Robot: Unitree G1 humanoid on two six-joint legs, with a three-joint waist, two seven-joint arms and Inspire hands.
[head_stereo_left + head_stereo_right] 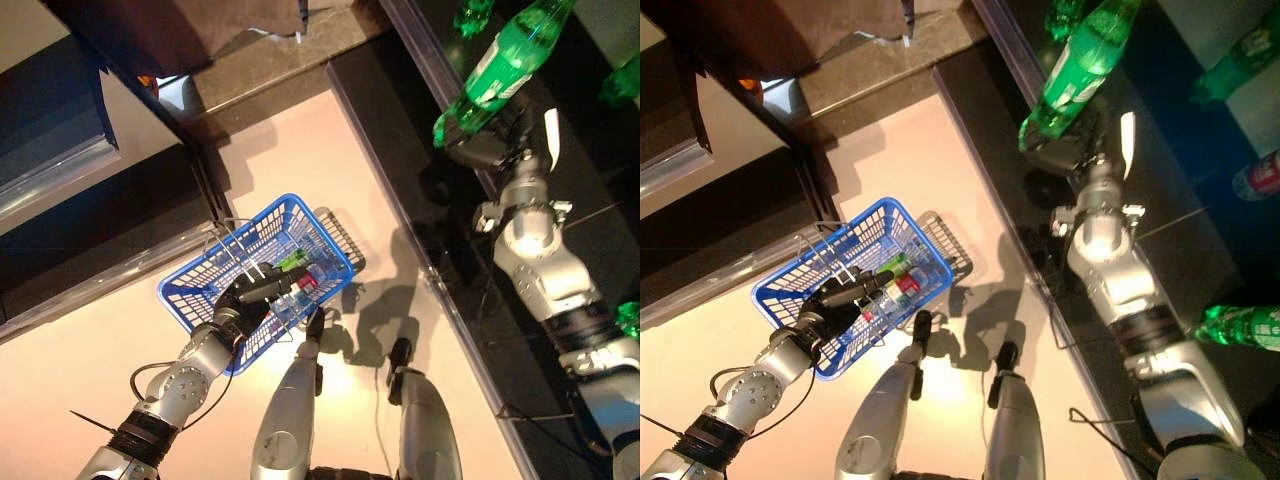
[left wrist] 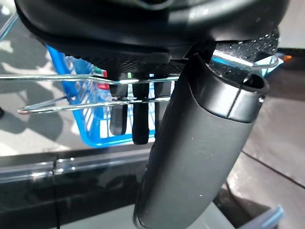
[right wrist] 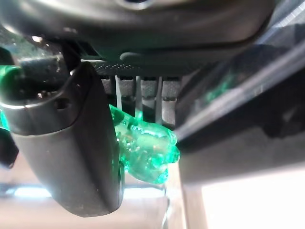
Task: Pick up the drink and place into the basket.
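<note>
Fingers of the right robot hand [image 1: 500,140] curl round a green drink bottle [image 1: 505,55], gripping it near its base and holding it tilted above the dark desk [image 1: 400,120] at about one o'clock. Over at seven o'clock, the left robot hand [image 1: 245,295] closes on the wire handle [image 2: 71,78] of the blue basket [image 1: 200,275], with small drink bottles inside.

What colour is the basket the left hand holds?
Blue basket, with wire handles; the left hand grips them. Clearest in the left eye view.
</note>
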